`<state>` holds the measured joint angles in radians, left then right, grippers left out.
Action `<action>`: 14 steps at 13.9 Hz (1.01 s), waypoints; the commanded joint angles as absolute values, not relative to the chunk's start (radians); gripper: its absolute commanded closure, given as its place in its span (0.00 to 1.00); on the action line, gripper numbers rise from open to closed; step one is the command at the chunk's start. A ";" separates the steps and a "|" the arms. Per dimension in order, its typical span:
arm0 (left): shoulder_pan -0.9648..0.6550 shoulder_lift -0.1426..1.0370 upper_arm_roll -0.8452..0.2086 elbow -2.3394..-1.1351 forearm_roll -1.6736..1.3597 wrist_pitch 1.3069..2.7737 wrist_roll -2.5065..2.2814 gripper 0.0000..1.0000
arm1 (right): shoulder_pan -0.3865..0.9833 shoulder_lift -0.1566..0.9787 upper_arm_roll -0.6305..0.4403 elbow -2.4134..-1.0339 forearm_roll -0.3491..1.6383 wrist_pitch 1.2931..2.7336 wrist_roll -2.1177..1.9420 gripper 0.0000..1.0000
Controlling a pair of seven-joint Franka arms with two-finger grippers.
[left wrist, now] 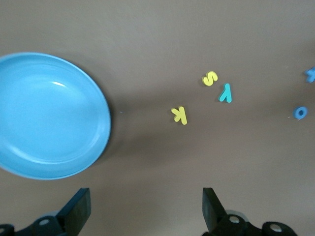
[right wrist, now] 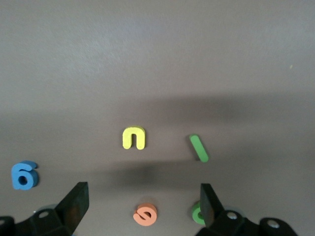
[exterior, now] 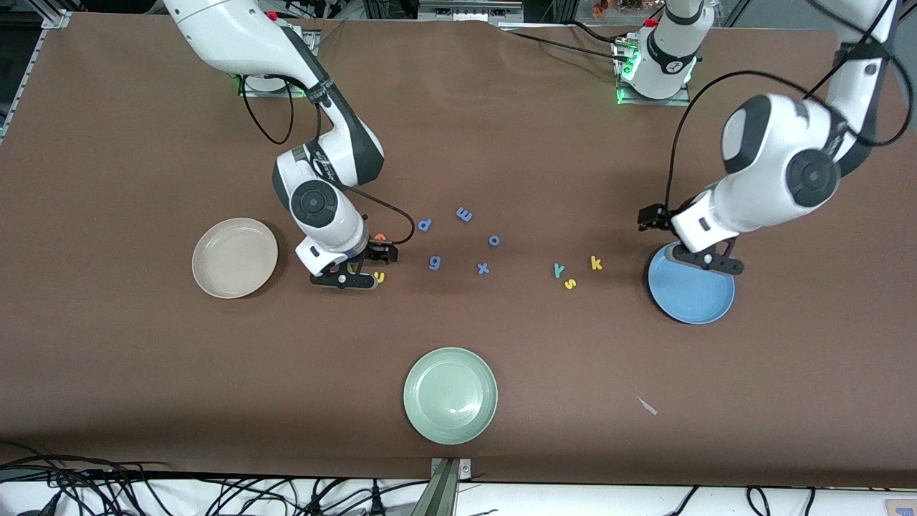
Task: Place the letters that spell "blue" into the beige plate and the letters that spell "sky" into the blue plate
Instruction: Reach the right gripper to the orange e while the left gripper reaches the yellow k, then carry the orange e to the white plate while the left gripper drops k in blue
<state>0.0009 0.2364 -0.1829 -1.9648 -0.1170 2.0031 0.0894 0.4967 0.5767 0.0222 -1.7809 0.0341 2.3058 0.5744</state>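
My right gripper (exterior: 362, 266) (right wrist: 142, 204) hangs open, low over the "blue" letters. The orange e (right wrist: 145, 214) (exterior: 380, 236) lies between its fingers, untouched. The green b (right wrist: 198, 214) is half hidden by one finger (right wrist: 209, 206). The yellow u (right wrist: 134, 138) (exterior: 380, 276) and the dark green l (right wrist: 199, 148) lie just past the fingertips. The beige plate (exterior: 234, 257) sits beside this group, toward the right arm's end. My left gripper (exterior: 688, 244) (left wrist: 146, 206) is open and holds nothing, over the rim of the blue plate (exterior: 691, 287) (left wrist: 49, 115). The yellow k (exterior: 595, 263) (left wrist: 179, 114), yellow s (exterior: 570, 284) (left wrist: 210, 78) and teal y (exterior: 559, 269) (left wrist: 226, 93) lie beside that plate.
Blue-purple letters d (exterior: 425, 225), m (exterior: 464, 213), o (exterior: 493, 240), g (exterior: 434, 263) and x (exterior: 483, 268) are scattered mid-table between the two groups. A pale green plate (exterior: 450, 395) sits nearer the front camera. A small scrap (exterior: 647, 405) lies toward the left arm's end.
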 commanded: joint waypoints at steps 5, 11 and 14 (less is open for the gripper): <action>-0.170 0.452 -0.120 -1.940 -0.133 2.279 0.017 0.00 | 0.500 0.574 0.052 -1.861 0.081 2.376 0.635 0.00; -0.213 0.499 -0.077 -1.942 -0.127 2.318 0.005 0.18 | 0.500 0.560 0.078 -1.960 0.083 2.493 0.672 0.00; -0.245 0.525 -0.049 -1.945 -0.127 2.318 0.002 0.18 | 0.500 0.538 0.080 -1.994 0.083 2.496 0.670 0.05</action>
